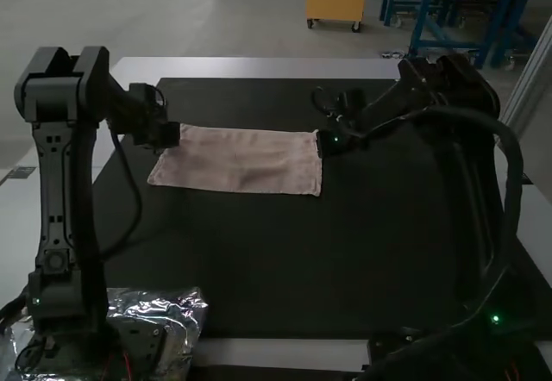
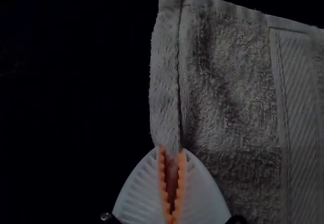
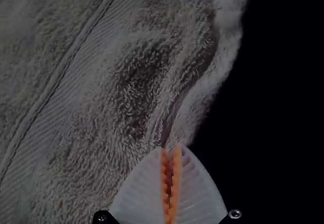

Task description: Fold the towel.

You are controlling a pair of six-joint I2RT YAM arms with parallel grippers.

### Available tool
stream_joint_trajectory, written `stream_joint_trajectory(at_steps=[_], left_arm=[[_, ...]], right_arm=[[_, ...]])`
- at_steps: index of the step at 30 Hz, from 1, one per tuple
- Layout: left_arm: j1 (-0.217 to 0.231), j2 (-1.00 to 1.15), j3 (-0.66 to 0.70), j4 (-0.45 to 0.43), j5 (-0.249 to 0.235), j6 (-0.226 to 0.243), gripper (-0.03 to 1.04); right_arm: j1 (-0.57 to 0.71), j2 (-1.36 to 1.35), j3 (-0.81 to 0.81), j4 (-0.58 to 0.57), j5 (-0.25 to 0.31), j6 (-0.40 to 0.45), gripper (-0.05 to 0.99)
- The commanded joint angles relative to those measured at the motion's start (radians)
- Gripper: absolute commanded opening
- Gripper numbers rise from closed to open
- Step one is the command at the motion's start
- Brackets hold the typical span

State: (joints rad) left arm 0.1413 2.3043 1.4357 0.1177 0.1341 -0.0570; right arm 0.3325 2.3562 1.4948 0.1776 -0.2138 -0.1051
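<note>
A pinkish towel lies as a wide, flat strip across the upper part of the black mat, slightly rumpled; whether it is folded I cannot tell. At its left end is my left gripper, and at its right end my right gripper. In the left wrist view, my left gripper is shut on the hemmed edge of the towel, below a corner. The right wrist view has my right gripper shut on the opposite hemmed edge of the towel, which ripples near the pads.
The black mat covers most of the white table. A crinkled silvery plastic bag lies by the left arm's base. A dark cable loops over the right arm.
</note>
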Motion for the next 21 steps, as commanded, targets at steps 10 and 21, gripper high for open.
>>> stream_joint_trajectory(at_steps=[10, 21], left_arm=[[0.063, -0.082, -0.024, -0.03, 0.045, 0.037, 0.02], [0.083, -0.149, -0.029, -0.093, 0.081, 0.089, 0.02]], right_arm=[[0.014, -0.081, 0.005, -0.021, -0.07, 0.025, -0.02], [0.008, -0.156, -0.025, -0.026, -0.091, 0.041, -0.02]])
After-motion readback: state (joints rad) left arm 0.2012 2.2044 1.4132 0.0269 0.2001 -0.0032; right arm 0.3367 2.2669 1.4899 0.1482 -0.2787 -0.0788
